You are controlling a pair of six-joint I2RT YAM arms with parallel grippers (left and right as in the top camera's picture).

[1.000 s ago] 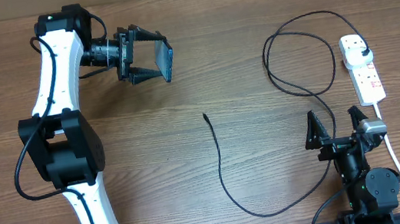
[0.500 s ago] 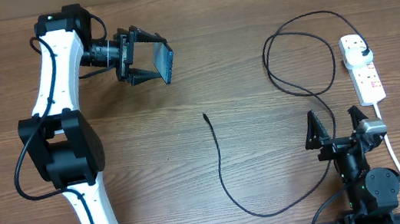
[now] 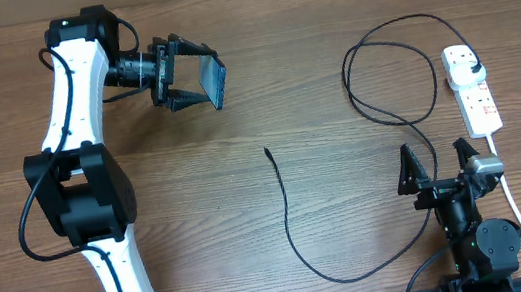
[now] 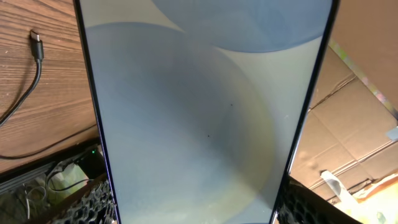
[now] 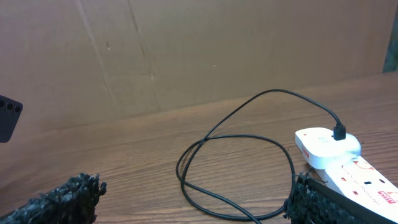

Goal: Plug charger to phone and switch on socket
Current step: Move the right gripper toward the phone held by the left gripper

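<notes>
Sitting inside left tool (image 3: 205, 73): phone (image 3: 218, 79)

Wood-grain table with cardboard behind it.
The brown table (image 3: 261, 75) shows dark plank grain across its top. Along the table's far edge stands a plain tan cardboard sheet (image 5: 186, 50) with faint creases, and more folded cardboard (image 4: 357, 118) shows past the table.
</notes>
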